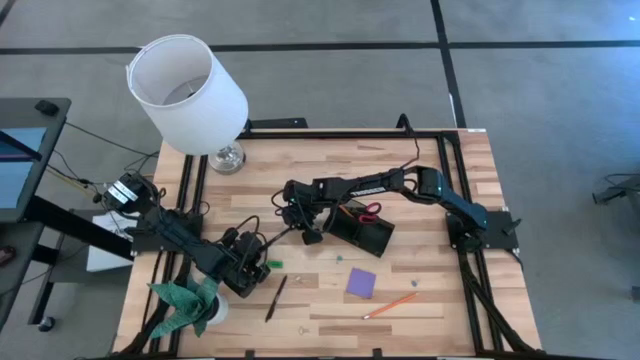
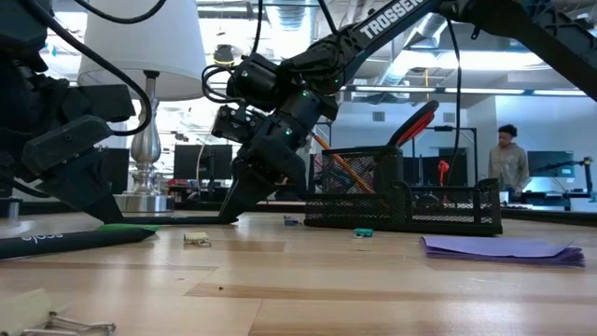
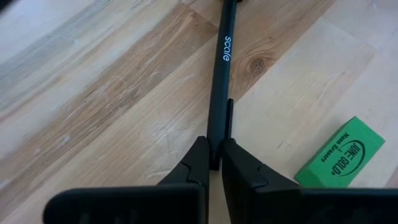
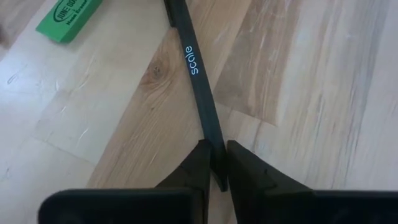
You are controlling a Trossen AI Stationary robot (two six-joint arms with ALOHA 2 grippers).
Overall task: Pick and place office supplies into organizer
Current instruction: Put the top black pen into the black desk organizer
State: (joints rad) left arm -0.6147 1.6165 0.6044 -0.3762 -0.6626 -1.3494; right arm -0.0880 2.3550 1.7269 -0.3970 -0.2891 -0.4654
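Note:
A black pen printed "scale" (image 1: 280,236) runs between my two grippers, left of the black organizer (image 1: 362,232), which holds red-handled scissors (image 1: 369,211). My left gripper (image 3: 214,163) is shut on one end and my right gripper (image 4: 214,163) on the other. A green eraser (image 3: 339,155) lies on the table beside the pen. A second black pen (image 1: 276,298), a purple note pad (image 1: 361,282) and an orange pencil (image 1: 390,305) lie flat nearer the table's near edge. My left gripper pinches the pen's clip end (image 3: 216,138) between its two fingers, which lie along the pen. It slants down from the table's left. The pen lies level, close above the wood; I cannot tell whether it rests on it. My right gripper pinches the pen's other, plain end (image 4: 213,140) between its two fingers, which point along the pen. It slants down from the right, its fingertips (image 2: 233,213) at the table top. The pen stretches away from it toward the left gripper.
A white-shaded lamp (image 1: 190,90) stands at the far left corner. A green paper plant (image 1: 190,300) stands by the left arm at the near left. Small clips (image 2: 196,240) lie on the wood. A person (image 2: 506,159) stands in the room beyond the table.

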